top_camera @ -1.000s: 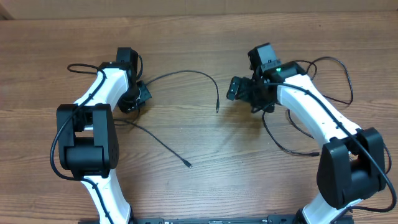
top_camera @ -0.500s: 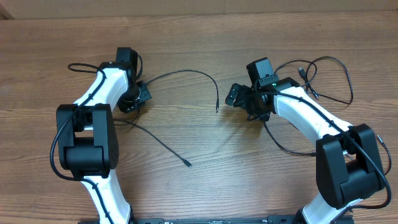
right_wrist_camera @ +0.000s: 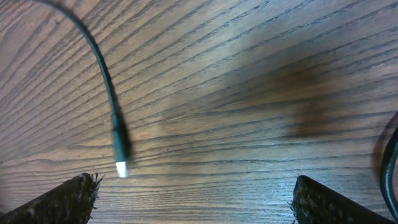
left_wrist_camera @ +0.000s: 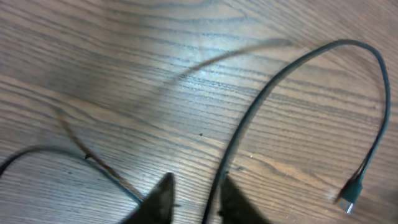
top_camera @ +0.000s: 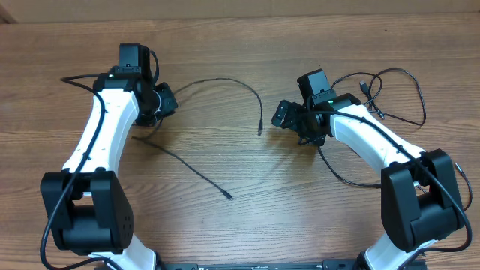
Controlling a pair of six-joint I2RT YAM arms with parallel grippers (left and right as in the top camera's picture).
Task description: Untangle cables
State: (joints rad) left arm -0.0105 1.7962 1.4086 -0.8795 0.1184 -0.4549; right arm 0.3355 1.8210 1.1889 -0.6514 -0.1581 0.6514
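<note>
A thin black cable (top_camera: 225, 81) arcs across the table's middle from my left gripper (top_camera: 163, 100) to its plug (top_camera: 259, 131). In the left wrist view this cable (left_wrist_camera: 280, 74) runs between the nearly closed fingers of the left gripper (left_wrist_camera: 196, 200), which is starting to open. A second thin cable (top_camera: 187, 169) lies diagonally below, ending in a plug (top_camera: 228, 197). My right gripper (top_camera: 282, 114) is wide open and empty, just right of the first cable's plug. In the right wrist view that plug (right_wrist_camera: 120, 163) lies close to the left finger of the right gripper (right_wrist_camera: 193, 202).
More thin black cables loop at the right behind the right arm (top_camera: 394, 75) and below it (top_camera: 349, 176). One shows at the right wrist view's edge (right_wrist_camera: 392, 155). The table (top_camera: 240, 225) is brown wood. A thin cable (left_wrist_camera: 56, 151) lies left of the left fingers.
The left arm has swung up and to the left, pulling the held end of the arcing cable with it. The cable's plug shifted slightly left. The right arm moved earlier and now holds still.
</note>
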